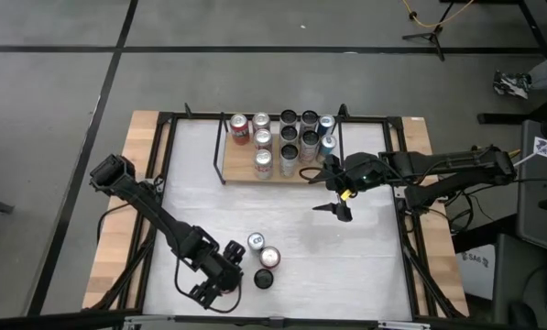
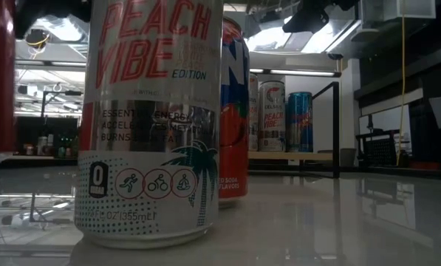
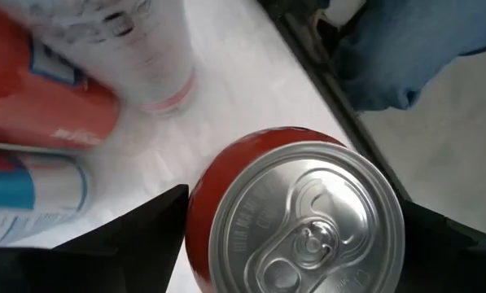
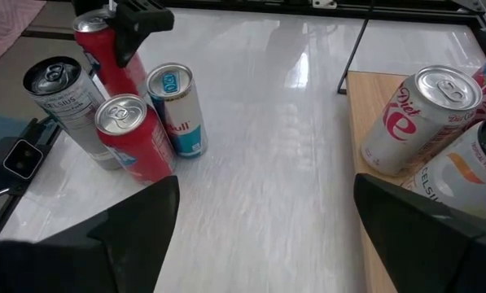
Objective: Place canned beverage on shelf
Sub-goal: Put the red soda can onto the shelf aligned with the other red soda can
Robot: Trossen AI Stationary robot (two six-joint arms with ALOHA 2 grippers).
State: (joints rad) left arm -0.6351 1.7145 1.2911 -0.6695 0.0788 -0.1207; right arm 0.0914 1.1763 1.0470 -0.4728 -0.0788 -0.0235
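My left fingers [image 3: 287,244] grip the red can [image 3: 295,216] at the bottom centre of the left wrist view, holding it up off the table. In the high view this can sits low in the middle, with other cans [image 1: 262,249] just beside it. I judge it full and fairly heavy, with a stiff but dentable wall and a slick painted skin, so I squeeze across the middle of its body, firmly and evenly. My right fingers [image 1: 339,203] hang open and empty over the table [image 1: 374,247], just below the shelf [image 1: 239,170], upper middle, already crowded with cans. The table is glossy white, likely slippery. Dark floor surrounds it.
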